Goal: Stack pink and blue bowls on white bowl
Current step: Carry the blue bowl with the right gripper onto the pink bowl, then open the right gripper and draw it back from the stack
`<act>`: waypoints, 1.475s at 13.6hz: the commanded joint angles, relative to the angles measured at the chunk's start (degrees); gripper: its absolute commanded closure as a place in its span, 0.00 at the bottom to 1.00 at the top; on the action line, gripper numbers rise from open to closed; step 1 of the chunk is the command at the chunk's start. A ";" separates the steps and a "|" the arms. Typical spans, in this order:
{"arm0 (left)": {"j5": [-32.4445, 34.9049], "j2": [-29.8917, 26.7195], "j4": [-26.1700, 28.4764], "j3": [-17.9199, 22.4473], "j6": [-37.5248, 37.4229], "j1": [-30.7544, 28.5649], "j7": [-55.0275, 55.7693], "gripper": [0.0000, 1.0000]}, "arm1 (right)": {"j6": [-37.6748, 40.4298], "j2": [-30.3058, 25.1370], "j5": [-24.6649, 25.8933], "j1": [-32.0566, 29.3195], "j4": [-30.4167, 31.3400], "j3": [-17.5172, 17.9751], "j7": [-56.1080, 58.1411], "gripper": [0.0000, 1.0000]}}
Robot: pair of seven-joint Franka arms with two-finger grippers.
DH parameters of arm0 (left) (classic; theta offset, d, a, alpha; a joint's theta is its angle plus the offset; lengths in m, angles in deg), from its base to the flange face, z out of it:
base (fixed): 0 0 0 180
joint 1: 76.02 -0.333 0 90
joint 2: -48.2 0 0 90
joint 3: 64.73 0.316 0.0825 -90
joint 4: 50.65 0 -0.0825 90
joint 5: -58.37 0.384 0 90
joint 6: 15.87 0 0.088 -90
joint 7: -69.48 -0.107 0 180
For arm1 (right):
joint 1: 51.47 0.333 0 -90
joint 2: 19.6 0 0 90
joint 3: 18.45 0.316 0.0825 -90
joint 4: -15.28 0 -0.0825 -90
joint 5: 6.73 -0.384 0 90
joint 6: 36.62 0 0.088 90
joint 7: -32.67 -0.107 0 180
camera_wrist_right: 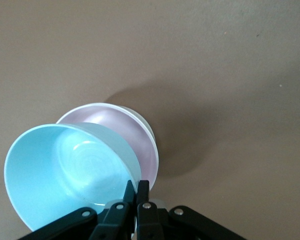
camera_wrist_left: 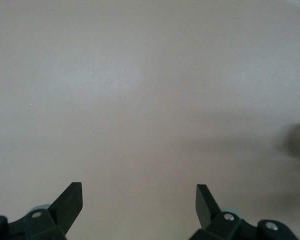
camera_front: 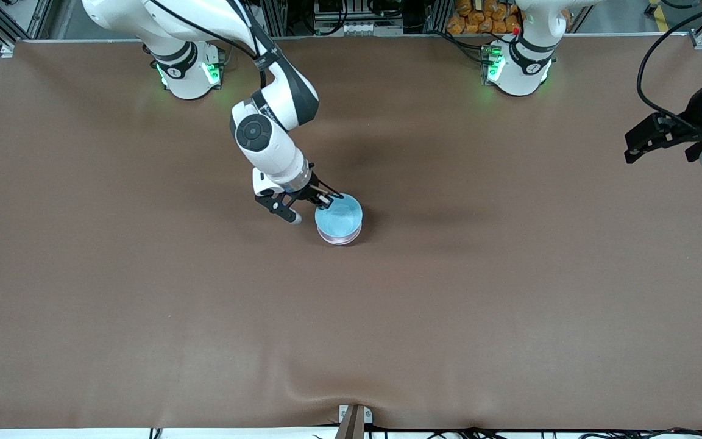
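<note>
The light blue bowl (camera_front: 339, 215) is on top of the pale pink bowl (camera_front: 340, 238) near the table's middle. My right gripper (camera_front: 327, 197) is shut on the blue bowl's rim, on the side nearer the robots' bases. In the right wrist view the right gripper (camera_wrist_right: 136, 186) pinches the rim of the blue bowl (camera_wrist_right: 65, 170). The blue bowl sits tilted in the pink bowl (camera_wrist_right: 132, 132), and a sliver of the white bowl (camera_wrist_right: 146, 125) shows under the pink one. My left gripper (camera_front: 632, 148) waits open and empty over the left arm's end of the table, over bare brown cloth (camera_wrist_left: 139, 187).
The brown table cloth (camera_front: 144, 274) has a small ridge near the front edge. A clamp (camera_front: 354, 421) sits at the middle of the front edge.
</note>
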 commanded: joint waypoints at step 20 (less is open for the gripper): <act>-0.12 -3.79 3.87 7.30 -0.76 6.62 -1.43 0.00 | 30.54 -20.00 5.57 -5.39 -2.33 -24.54 30.77 0.00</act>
